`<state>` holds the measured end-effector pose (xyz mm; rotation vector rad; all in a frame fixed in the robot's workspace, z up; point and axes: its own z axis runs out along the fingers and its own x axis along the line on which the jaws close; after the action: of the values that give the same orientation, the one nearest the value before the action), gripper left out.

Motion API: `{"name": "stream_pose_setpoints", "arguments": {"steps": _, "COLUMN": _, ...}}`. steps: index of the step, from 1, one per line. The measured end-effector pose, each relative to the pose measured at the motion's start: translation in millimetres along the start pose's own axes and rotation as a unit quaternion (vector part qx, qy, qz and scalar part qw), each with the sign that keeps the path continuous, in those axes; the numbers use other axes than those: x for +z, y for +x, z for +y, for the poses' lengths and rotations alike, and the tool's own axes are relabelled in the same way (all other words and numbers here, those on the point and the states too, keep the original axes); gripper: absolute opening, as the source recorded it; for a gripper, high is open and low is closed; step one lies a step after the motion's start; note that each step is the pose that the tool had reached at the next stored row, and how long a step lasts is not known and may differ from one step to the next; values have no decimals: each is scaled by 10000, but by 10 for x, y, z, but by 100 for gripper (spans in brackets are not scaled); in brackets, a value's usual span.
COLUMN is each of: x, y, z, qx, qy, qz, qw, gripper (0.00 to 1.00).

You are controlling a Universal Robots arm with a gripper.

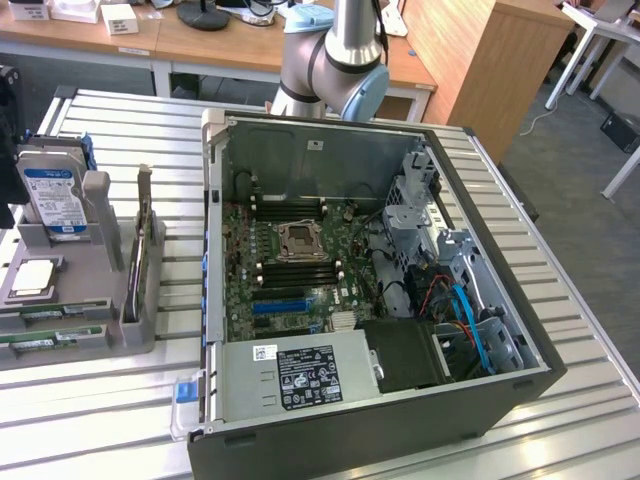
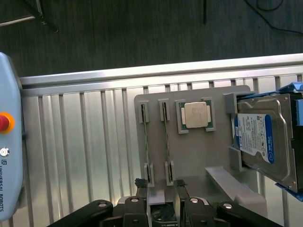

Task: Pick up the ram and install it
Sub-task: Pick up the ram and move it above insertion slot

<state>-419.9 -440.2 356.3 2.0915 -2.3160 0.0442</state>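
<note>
Two ram sticks (image 2: 165,137) stand on edge in slots of a grey holder (image 2: 199,156); the other stick (image 2: 145,137) is beside the first. In the exterior view they are thin green strips (image 1: 50,316) at the holder's front. My gripper (image 2: 160,185) hovers over the end of the holder, open, one dark fingertip (image 2: 140,182) on each side of the sticks' ends. Nothing is between the fingers. The open computer case (image 1: 500,380) lies on the table with its green motherboard (image 1: 250,280) showing dark memory slots (image 1: 295,268) near the CPU socket.
The holder also carries a square silver CPU (image 2: 195,115) and a hard drive (image 2: 260,137) with a blue-white label. A grey pendant with a red button (image 2: 4,122) lies beside it. The slatted metal table (image 1: 560,300) runs around the case. The arm's base (image 1: 335,70) stands behind the case.
</note>
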Motion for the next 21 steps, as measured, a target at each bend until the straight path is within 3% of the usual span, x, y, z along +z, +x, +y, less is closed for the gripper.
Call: {"name": "stream_pose_setpoints", "arguments": {"steps": 21, "x": 197, "y": -7, "z": 2, "qx": 0, "qy": 0, "qz": 0, "qw": 10000, "gripper": 36}}
